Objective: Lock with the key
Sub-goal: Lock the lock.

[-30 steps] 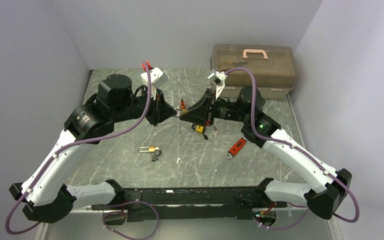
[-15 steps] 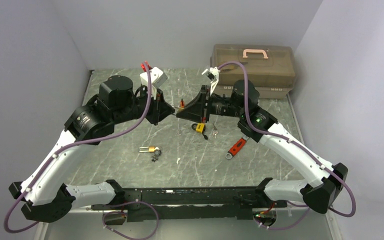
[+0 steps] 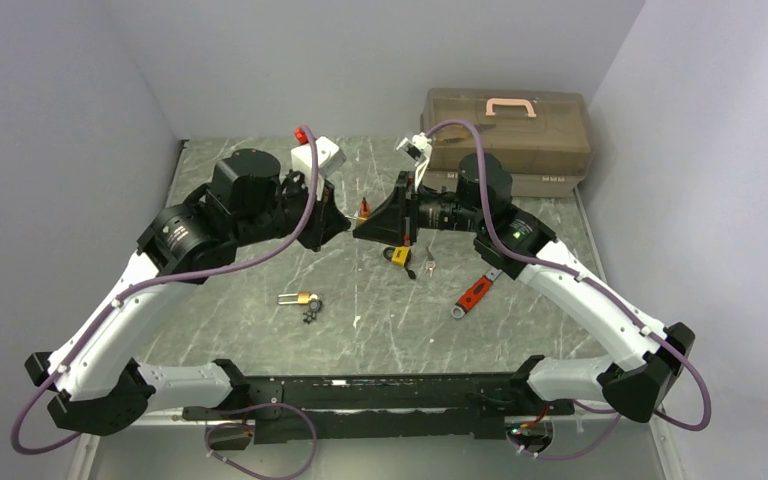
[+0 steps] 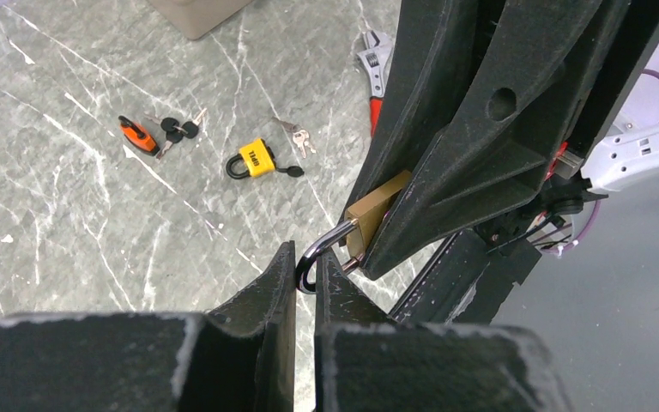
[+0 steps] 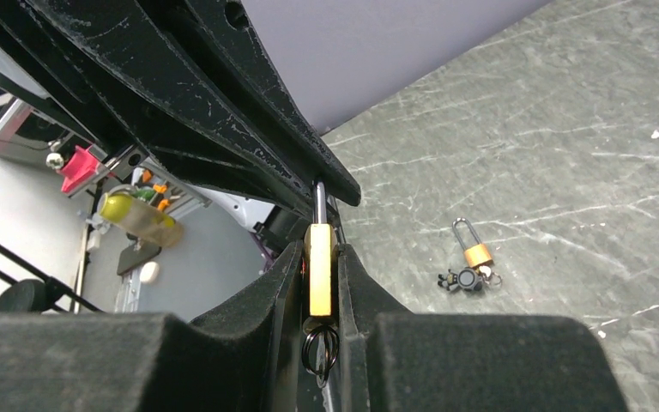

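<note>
right tool [image 5: 319, 259] on padlock [image 4: 378, 209], left tool [image 4: 305, 256] — shackle [image 4: 329, 235]

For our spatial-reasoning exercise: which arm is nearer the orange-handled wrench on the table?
Right. The right arm runs just beside the wrench; the left arm is well off to its left, beyond the held padlock.

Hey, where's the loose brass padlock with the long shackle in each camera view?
Top external: loose padlock on the table, left of centre.
Left wrist: not in it.
Right wrist: right of centre, flat on the table beyond the jaws.
Shared landmark: the held padlock, clamped in both sets of jaws, mostly hidden from above.
</note>
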`<state>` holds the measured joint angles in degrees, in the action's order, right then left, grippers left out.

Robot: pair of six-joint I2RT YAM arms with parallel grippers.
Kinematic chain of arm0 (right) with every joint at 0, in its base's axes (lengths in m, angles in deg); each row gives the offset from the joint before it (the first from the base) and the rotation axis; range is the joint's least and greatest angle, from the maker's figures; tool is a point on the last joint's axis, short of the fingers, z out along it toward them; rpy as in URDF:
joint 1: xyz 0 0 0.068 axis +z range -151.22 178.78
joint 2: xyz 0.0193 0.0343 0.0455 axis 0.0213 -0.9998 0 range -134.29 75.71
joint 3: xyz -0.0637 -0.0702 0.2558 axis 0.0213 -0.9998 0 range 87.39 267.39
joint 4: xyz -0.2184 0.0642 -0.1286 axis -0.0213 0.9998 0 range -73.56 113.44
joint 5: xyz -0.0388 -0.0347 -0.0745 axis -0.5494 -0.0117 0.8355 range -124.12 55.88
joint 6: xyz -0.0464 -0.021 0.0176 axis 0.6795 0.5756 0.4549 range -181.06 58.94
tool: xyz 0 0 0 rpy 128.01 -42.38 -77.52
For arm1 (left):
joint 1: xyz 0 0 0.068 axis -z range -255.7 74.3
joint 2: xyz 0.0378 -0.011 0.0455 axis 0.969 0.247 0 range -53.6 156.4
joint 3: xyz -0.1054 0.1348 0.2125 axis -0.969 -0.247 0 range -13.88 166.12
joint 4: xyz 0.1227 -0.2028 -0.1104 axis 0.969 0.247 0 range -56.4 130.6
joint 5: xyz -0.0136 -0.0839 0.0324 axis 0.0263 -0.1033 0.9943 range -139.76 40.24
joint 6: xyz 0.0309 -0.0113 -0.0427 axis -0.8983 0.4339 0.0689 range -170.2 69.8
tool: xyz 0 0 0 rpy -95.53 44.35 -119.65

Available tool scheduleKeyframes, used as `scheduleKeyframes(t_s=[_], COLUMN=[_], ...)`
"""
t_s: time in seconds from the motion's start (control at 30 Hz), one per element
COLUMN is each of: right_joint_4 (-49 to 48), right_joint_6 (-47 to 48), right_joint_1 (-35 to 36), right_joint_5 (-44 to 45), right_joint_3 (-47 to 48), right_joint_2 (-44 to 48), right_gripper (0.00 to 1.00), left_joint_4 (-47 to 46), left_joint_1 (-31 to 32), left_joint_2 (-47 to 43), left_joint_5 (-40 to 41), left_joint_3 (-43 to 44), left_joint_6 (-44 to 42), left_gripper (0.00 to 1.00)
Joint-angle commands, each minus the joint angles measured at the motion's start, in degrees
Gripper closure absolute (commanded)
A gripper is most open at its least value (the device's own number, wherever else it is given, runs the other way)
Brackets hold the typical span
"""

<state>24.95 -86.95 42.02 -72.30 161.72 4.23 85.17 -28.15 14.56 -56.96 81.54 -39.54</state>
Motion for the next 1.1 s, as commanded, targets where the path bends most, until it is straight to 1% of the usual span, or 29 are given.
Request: scheduleKeyframes(t_s=[0.0, 0.1, 0.23, 0.37, 0.53, 0.8, 0.9, 1.0, 1.03, 1.07], right_joint_4=[-10.23, -9.54, -9.21, -8.73, -7.06, -6.48, -6.35, -7.34, -8.04, -9.64], right_joint_6=[1.56, 2.45, 2.93, 3.12, 3.06, 2.69, 3.04, 3.45, 2.85, 2.22], right_joint_1=[3.11, 3.1, 3.06, 3.07, 3.09, 4.05, 4.07, 3.24, 2.61, 1.45], right_joint_5=[8.62, 9.44, 10.01, 10.92, 14.04, 16.32, 16.27, 14.83, 13.64, 12.07], right_joint_3=[3.23, 3.72, 4.03, 4.48, 5.67, 8.79, 8.79, 6.82, 4.98, 3.26], right_joint_2=[-4.09, -4.11, -4.62, -5.74, -8.01, -11.5, -11.9, -10.59, -10.0, -9.26], right_gripper=[1.0, 1.0, 1.0, 1.0, 1.0, 1.0, 1.0, 1.0, 0.99, 0.9], left_joint_4=[-11.5, -13.38, -13.33, -15.14, -17.15, -21.23, -19.77, -17.61, -17.17, -17.01], left_joint_1=[7.57, 7.65, 7.65, 7.68, 8.22, 9.08, 9.14, 7.57, 6.37, 5.06], left_joint_2=[3.91, 3.76, 3.51, 2.91, 3.2, 4.72, 4.66, 1.79, 0.5, -0.91], left_joint_5=[-23.17, -26.48, -27.03, -30.4, -32.17, -32.04, -29.68, -21.48, -19.38, -17.47], left_joint_3=[1.53, 0.8, 0.99, 0.42, 0.78, 0.12, 0.63, -0.05, -0.93, -2.14], left_joint_6=[5.52, 6.07, 6.04, 6.81, 8.35, 9.98, 9.15, 7.83, 7.46, 7.1], left_gripper=[1.0, 1.0, 1.0, 1.0, 1.0, 1.0, 1.0, 1.0, 1.0, 1.0])
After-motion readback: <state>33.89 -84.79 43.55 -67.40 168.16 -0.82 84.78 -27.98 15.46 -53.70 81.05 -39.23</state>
